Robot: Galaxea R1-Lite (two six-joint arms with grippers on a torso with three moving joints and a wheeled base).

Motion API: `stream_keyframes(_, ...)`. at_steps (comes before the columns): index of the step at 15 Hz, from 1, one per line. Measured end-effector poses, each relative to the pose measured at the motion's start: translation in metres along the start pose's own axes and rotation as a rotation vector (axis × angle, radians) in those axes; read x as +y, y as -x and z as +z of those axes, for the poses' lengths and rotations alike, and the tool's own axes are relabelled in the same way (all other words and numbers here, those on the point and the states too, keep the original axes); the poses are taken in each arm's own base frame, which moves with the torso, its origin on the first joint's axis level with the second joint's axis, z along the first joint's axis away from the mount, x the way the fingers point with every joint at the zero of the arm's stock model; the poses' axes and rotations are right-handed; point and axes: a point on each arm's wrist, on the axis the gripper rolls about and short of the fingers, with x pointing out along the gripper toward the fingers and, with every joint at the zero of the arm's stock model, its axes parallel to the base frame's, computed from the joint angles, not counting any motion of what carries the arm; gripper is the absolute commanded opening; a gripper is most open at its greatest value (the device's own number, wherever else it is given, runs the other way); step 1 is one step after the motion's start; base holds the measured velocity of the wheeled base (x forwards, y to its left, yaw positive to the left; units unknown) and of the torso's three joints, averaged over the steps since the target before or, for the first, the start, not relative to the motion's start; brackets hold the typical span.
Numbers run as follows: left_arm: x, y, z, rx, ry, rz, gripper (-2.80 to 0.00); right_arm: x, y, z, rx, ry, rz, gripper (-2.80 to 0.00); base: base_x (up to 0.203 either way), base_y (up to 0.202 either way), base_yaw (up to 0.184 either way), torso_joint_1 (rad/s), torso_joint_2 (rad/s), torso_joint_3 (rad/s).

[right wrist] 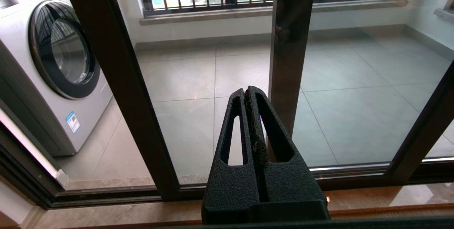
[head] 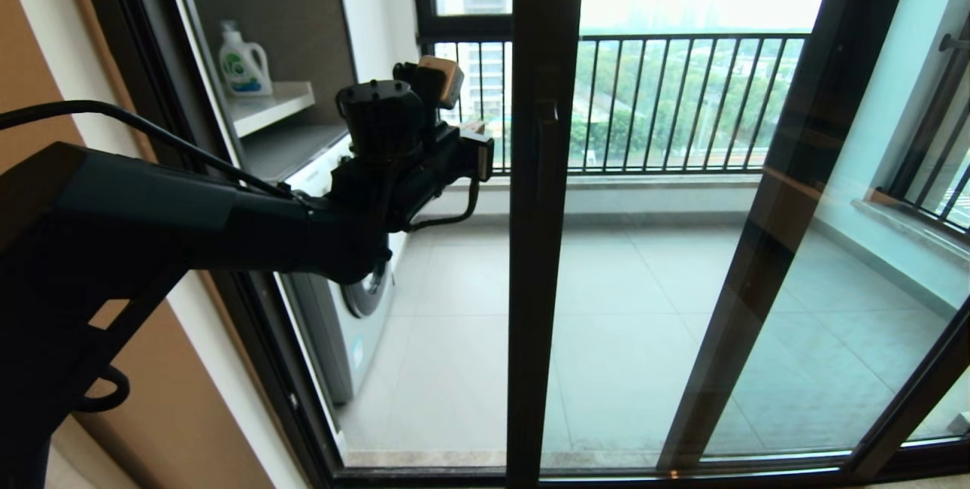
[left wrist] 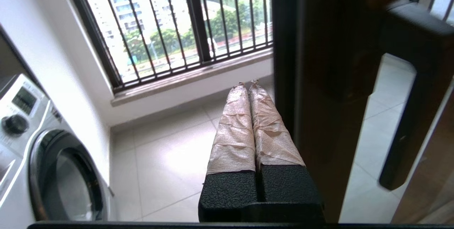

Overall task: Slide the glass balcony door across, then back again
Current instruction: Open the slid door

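Note:
The glass balcony door [head: 667, 284] stands partly slid across, its dark upright [head: 542, 246] in the middle of the head view with open doorway to its left. A dark bar handle [left wrist: 408, 97] sticks out from that upright. My left gripper [head: 477, 133] is raised at handle height on the doorway side of the upright. Its tape-wrapped fingers [left wrist: 234, 129] are shut with nothing between them, right beside the upright's edge [left wrist: 283, 80]. My right gripper [right wrist: 248, 90] is held level in front of the glass, well above the floor track [right wrist: 354, 177], shut and empty; the head view does not show it.
A second dark-framed glass panel [head: 765, 231] overlaps the door on the right. A white washing machine [left wrist: 42, 158] stands on the balcony at the left, under a shelf with a detergent bottle [head: 244, 63]. A black railed window [head: 682, 102] closes the far side.

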Motion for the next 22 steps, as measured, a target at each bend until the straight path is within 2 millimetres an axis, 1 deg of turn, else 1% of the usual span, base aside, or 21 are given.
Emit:
stream_keyframes(1, 0.005, 0.006, -0.002, 0.022, -0.004, 0.012, -2.8, 0.0, 0.0, 0.0, 0.0, 0.0, -0.001, -2.8, 0.0, 0.0, 0.0, 0.0, 0.0, 0.0)
stream_keyframes(3, 0.018, 0.028, -0.007, 0.085, -0.011, 0.026, -2.8, 0.0, 0.0, 0.0, 0.0, 0.0, 0.0, -2.8, 0.0, 0.0, 0.0, 0.0, 0.0, 0.0)
stream_keyframes(4, 0.025, 0.044, -0.006, 0.111, -0.009, 0.03, -2.8, 0.0, 0.0, 0.0, 0.0, 0.0, 0.0, -2.8, 0.0, 0.0, 0.0, 0.0, 0.0, 0.0)
stream_keyframes(6, 0.038, 0.081, 0.006, 0.132, 0.013, 0.047, -2.8, 0.0, 0.0, 0.0, 0.0, 0.0, 0.0, -2.8, 0.0, 0.0, 0.0, 0.0, 0.0, 0.0)
stream_keyframes(9, 0.053, 0.152, 0.035, 0.106, 0.046, 0.089, -2.8, 0.0, 0.0, 0.0, 0.0, 0.0, 0.001, -2.8, 0.0, 0.0, 0.0, 0.0, 0.0, 0.0)
stream_keyframes(10, 0.057, 0.179, 0.045, 0.091, 0.051, 0.103, -2.8, 0.0, 0.0, 0.0, 0.0, 0.0, 0.001, -2.8, 0.0, 0.0, 0.0, 0.0, 0.0, 0.0)
stream_keyframes(13, 0.059, 0.261, 0.073, 0.035, 0.059, 0.133, -2.8, 0.0, 0.0, 0.0, 0.0, 0.0, 0.0, -2.8, 0.0, 0.0, 0.0, 0.0, 0.0, 0.0)
stream_keyframes(15, 0.058, 0.32, 0.085, 0.02, 0.062, 0.148, -2.8, 0.0, 0.0, 0.0, 0.0, 0.0, 0.001, -2.8, 0.0, 0.0, 0.0, 0.0, 0.0, 0.0)
stream_keyframes(17, 0.057, 0.37, 0.081, 0.053, 0.066, 0.197, -2.8, 0.0, 0.0, 0.0, 0.0, 0.0, 0.001, -2.8, 0.0, 0.0, 0.0, 0.0, 0.0, 0.0)
stream_keyframes(18, 0.056, 0.39, 0.077, 0.068, 0.071, 0.243, -2.8, 0.0, 0.0, 0.0, 0.0, 0.0, 0.001, -2.8, 0.0, 0.0, 0.0, 0.0, 0.0, 0.0)
stream_keyframes(20, 0.053, 0.42, 0.071, 0.059, 0.067, 0.356, -2.8, 0.0, 0.0, 0.0, 0.0, 0.0, 0.0, -2.8, 0.0, 0.0, 0.0, 0.0, 0.0, 0.0)
stream_keyframes(22, 0.046, 0.442, 0.064, 0.008, 0.052, 0.441, -2.8, 0.0, 0.0, 0.0, 0.0, 0.0, 0.0, -2.8, 0.0, 0.0, 0.0, 0.0, 0.0, 0.0)
